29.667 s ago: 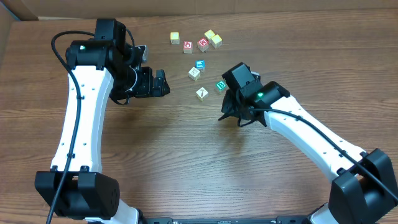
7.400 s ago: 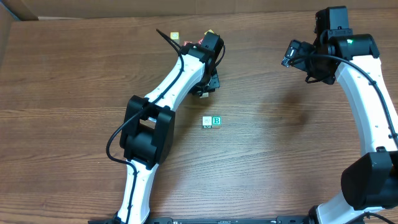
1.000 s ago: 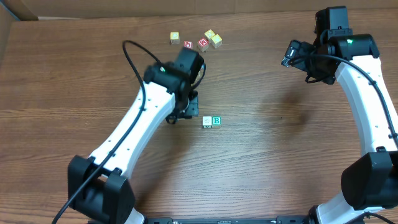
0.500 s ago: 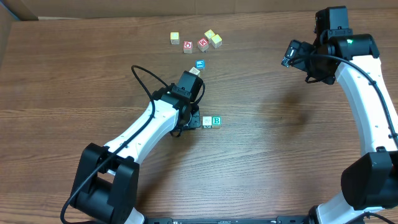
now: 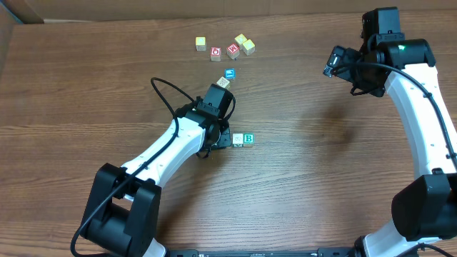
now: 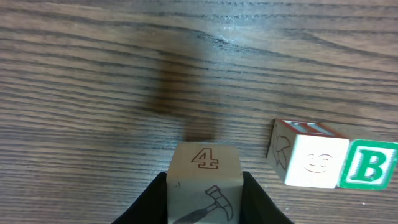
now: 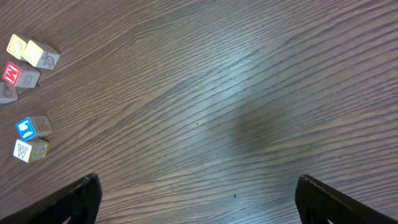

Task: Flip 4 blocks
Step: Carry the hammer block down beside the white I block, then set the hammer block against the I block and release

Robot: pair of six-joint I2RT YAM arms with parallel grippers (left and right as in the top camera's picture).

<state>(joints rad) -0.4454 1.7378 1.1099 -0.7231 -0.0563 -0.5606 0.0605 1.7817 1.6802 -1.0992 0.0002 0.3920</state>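
My left gripper (image 6: 204,202) is shut on a pale wooden block (image 6: 203,177) with a hammer drawing on top and a "4" on its far face. The block sits low over the table or on it; which, I cannot tell. Just to its right stand two blocks side by side, touching: a white one with a smiley face (image 6: 313,163) and a green "B" one (image 6: 371,165). In the overhead view the left gripper (image 5: 223,137) is right beside this pair (image 5: 243,139). My right gripper (image 7: 199,208) is open and empty, raised at the far right (image 5: 339,63).
A blue-print cube (image 5: 229,73) and a cream cube (image 5: 223,82) lie behind the left arm. Further back lie two red-printed cubes (image 5: 224,51) and yellow cubes (image 5: 245,43), with another yellow cube (image 5: 201,43) left of them. The table's back edge runs behind them.
The left arm swung down and right, carrying the hammer block beside the smiley and "B" pair. The blue and cream cubes stayed in place behind it. The right arm rose and moved to the far right, its gripper opening.
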